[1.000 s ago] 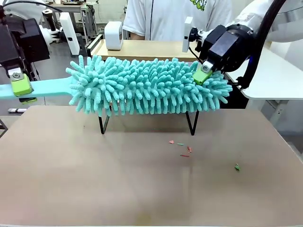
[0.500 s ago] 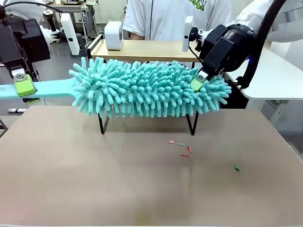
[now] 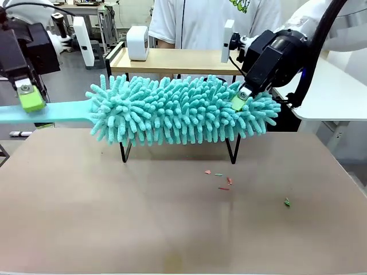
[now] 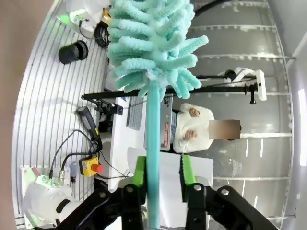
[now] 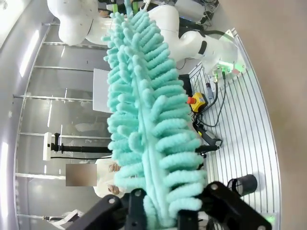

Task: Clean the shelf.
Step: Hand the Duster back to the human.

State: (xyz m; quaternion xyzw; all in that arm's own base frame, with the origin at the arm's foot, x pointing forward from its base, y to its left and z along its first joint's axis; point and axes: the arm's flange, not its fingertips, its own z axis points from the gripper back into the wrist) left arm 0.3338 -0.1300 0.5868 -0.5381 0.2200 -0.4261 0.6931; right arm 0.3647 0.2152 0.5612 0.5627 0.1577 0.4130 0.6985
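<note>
1. Step in hand, as I judge it: passing the teal duster (image 3: pixel 178 109) from the left hand to the right. The duster is held lengthwise in the air in front of the shelf, the top board showing above it; two black legs show beneath it, at 12 o'clock from the centre of the tan surface (image 3: pixel 143 223).
2. The left hand (image 4: pixel 162 176) sits at 9 o'clock in the front view. In the left wrist view its green pads (image 4: pixel 139 175) stand a little apart on either side of the duster's flat handle (image 4: pixel 153 143); whether they press it I cannot tell.
3. The right hand (image 5: pixel 158 211) comes in from 2 o'clock, and its fingers are clamped together on the duster's far end, buried in the fluffy strands.
4. Small coloured scraps (image 3: pixel 221 180) lie on the surface at 6 o'clock from the shelf's right leg, with one green bit (image 3: pixel 287 201) well apart toward 4 o'clock.
5. The next move probably calls for the left hand to let go and the right hand to carry the duster away. As the left hand lets go, the handle end could sag or twist.
</note>
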